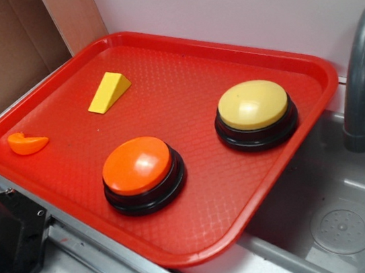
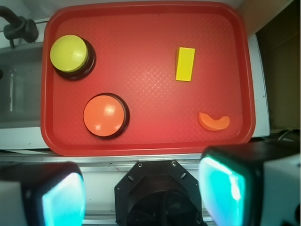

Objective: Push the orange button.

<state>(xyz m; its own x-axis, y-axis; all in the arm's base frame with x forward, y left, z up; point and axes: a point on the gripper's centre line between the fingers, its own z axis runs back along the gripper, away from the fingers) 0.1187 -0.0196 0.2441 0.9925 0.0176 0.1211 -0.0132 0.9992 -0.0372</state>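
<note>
The orange button (image 1: 138,166) sits upright on the red tray (image 1: 182,76), near the tray's front edge. A yellow button (image 1: 253,105) stands well apart from it (same tray). The tool (image 2: 141,188) is released, fingers (image 2: 225,186) spread, clear of the tray and touching nothing.

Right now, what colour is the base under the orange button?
Black: a glossy ring beneath the orange button, clearest in the exterior view.
</note>
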